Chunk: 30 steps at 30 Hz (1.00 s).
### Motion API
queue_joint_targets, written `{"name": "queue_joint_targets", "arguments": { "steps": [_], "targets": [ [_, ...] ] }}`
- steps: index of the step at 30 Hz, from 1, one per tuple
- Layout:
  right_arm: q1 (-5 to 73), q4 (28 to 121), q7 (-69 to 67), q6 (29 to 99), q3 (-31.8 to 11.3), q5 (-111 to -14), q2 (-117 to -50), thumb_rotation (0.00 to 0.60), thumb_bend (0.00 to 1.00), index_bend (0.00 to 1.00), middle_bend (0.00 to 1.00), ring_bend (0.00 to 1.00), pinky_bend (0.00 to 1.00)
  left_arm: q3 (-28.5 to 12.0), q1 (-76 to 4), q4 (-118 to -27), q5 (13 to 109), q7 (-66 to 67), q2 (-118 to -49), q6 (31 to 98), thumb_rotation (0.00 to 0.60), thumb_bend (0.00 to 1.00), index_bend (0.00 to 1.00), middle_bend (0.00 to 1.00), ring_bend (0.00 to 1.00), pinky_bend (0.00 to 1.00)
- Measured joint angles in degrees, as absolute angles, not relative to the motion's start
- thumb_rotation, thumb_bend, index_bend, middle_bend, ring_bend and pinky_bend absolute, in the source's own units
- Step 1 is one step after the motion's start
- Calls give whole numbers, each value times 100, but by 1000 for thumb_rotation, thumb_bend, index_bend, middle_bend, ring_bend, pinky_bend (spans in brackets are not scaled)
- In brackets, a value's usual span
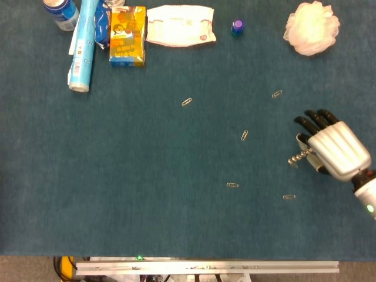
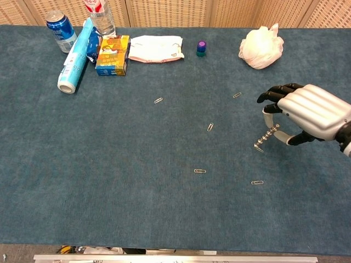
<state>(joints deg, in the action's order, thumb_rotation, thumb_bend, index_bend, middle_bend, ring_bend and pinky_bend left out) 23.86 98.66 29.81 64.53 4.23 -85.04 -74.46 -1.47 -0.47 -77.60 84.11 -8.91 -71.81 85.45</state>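
My right hand (image 1: 332, 147) (image 2: 307, 112) hovers at the right side of the blue cloth table (image 1: 117, 176), fingers curled downward. It pinches a short string of small metal balls (image 1: 296, 157) (image 2: 265, 137) that sticks out to the left from under the thumb, its tip close to the cloth. Several paper clips lie scattered on the cloth; the nearest are one in front of the hand (image 1: 289, 197) (image 2: 257, 182) and one behind it (image 1: 277, 94) (image 2: 237, 95). My left hand shows in neither view.
More paper clips lie mid-table (image 1: 244, 135) (image 1: 232, 185) (image 1: 187, 102). Along the far edge stand a blue can (image 2: 53, 24), a clear bottle (image 2: 100, 13), a rolled blue tube (image 1: 82, 47), a yellow box (image 1: 127, 35), a white pouch (image 1: 180, 25), a purple cap (image 1: 237, 26) and a white mesh pouf (image 1: 312, 26).
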Motion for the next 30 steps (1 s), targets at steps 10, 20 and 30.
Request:
{"name": "queue_joint_targets", "arguments": {
  "steps": [10, 20, 30],
  "targets": [
    [2237, 10097, 2935, 6547, 685, -8950, -7310, 600, 339, 631, 230, 141, 180, -212, -77, -7866, 8375, -786, -7115, 8562, 600, 75, 435, 476, 370, 486],
    [2212, 10138, 2985, 6373, 766, -9061, -7351, 600, 339, 631, 231, 141, 180, -196, -49, -7831, 8369, -808, -7139, 8583, 600, 74, 435, 476, 370, 486],
    [2182, 10172, 3004, 6276, 850, -9193, -7364, 600, 339, 631, 231, 141, 180, -190, -38, -7792, 8356, -832, -7160, 8573, 600, 74, 435, 476, 370, 486]
  ]
}}
